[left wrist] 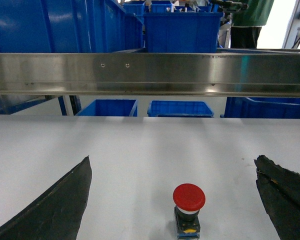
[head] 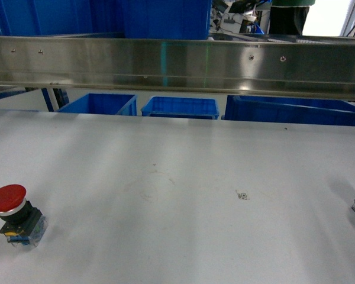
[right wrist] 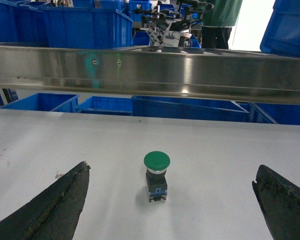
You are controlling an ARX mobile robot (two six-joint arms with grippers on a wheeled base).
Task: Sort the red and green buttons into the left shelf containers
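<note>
red button (head: pixel 12 214): upright, table's (head: pixel 177 177) front-left corner
green button (right wrist: pixel 156 175): upright, right edge
left gripper (left wrist: pixel 175 200): jaws spread wide
right gripper (right wrist: pixel 170 200): same, wide apart

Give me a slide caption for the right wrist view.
Open right claw frames an upright green-capped push-button on the white table.

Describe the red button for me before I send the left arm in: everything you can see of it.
The red button stands upright on the white table, near its front left corner in the head view. It has a wide glossy red mushroom cap on a silvery collar, a black body below, and a clear base with a yellow and blue part inside. It looks like plastic. Nothing but the table touches it. In the left wrist view it sits between the open fingers of the left gripper, slightly right of centre.
</note>
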